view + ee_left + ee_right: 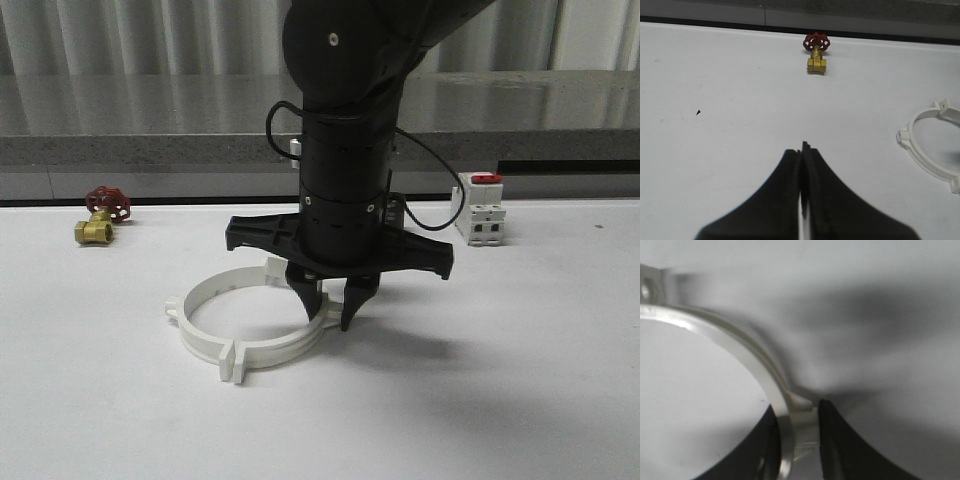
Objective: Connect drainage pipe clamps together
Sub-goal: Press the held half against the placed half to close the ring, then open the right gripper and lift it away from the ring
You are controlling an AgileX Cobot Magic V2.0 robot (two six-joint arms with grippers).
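Two white drainage pipe clamps lie on the table as a ring, the left half (190,322) meeting the right half (285,346) at end tabs (232,364). My right gripper (328,322) stands upright over the ring's right side. One finger is inside the wall and the other outside. In the right wrist view, the right gripper (797,415) is shut on the clamp wall (740,342) at a side lug (802,402). The left gripper (802,150) is shut on nothing, above bare table to the left of the ring (920,155).
A brass valve with a red handwheel (100,215) lies at the back left, also seen from the left wrist as the valve (816,52). A white switch block with a red top (480,210) stands at the back right. A grey ledge (120,150) borders the table's far edge.
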